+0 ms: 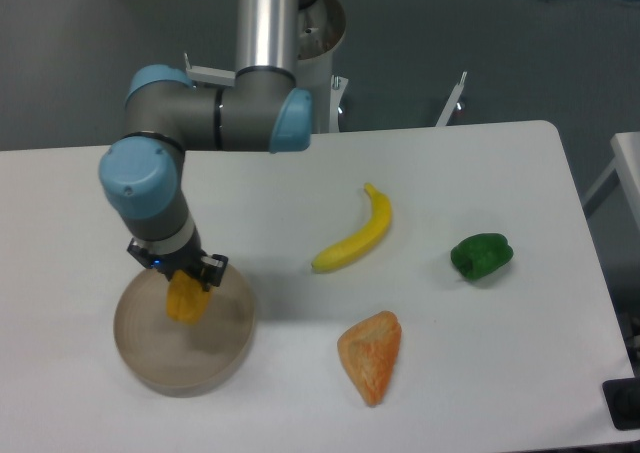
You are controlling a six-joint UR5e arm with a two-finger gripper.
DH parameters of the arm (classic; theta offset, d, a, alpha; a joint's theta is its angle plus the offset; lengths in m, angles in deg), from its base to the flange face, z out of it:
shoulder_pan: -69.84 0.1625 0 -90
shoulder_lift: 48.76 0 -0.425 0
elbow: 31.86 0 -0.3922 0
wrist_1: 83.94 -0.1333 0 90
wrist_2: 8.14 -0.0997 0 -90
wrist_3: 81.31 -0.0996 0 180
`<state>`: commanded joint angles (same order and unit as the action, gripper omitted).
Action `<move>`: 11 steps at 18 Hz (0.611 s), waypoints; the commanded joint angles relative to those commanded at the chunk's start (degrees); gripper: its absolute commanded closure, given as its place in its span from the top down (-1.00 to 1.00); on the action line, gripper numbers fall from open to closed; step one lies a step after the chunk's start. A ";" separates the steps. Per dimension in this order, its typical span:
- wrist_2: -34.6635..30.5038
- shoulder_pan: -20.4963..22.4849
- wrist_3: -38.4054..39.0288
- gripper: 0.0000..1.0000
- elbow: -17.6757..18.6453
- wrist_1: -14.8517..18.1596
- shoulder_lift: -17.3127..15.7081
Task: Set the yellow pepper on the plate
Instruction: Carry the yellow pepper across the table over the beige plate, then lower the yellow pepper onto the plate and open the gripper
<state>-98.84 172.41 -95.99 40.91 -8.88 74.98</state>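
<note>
Jaws clenched on the yellow pepper [185,299], hanging over the plate [228,358].

Gripper [183,276] holds the pepper by its top, the fruit dangling below the fingers, above the plate's rear half; whether it touches the dish I cannot tell. Letting go from height could let the lobed pepper bounce or roll over the raised rim onto the table [300,393]. Well off to the jaws' left lie the banana [355,241], orange pastry wedge [372,355] and green pepper [481,256], clear of trouble.
</note>
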 joint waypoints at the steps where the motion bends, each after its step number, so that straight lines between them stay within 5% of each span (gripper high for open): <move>1: 0.00 -0.09 0.00 -0.02 0.00 0.00 0.18; 11: 0.44 -0.27 -0.09 -0.01 -0.27 -1.32 1.41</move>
<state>-98.40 172.15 -96.07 40.65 -10.20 76.40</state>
